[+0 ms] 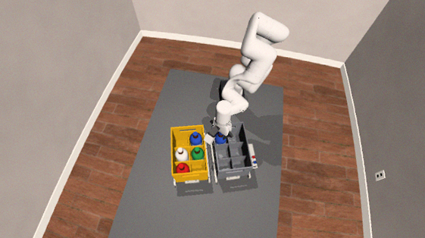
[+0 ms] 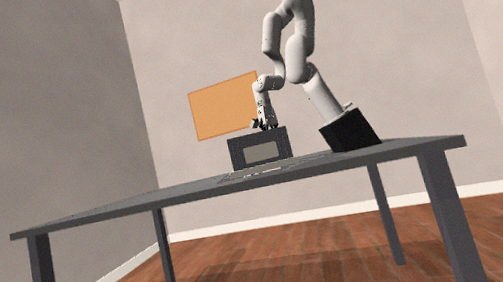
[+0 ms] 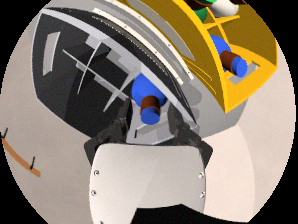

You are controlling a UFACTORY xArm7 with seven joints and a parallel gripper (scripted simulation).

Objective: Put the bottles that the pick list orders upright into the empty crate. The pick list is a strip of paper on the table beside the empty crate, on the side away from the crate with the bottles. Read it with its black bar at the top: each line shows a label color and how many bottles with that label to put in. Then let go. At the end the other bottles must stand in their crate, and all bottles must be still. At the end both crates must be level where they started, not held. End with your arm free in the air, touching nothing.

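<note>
I see the gripper (image 3: 152, 124) parted about halfway and gripping nothing, its fingers either side of the blue bottle (image 1: 220, 138) standing in the grey crate's (image 1: 247, 170) corner cell nearest the yellow crate (image 1: 172, 158).

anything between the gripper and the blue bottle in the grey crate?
Nothing visible. The gripper is open, fingers either side of the blue bottle, which stands in a corner cell of the grey crate next to the yellow crate.
</note>
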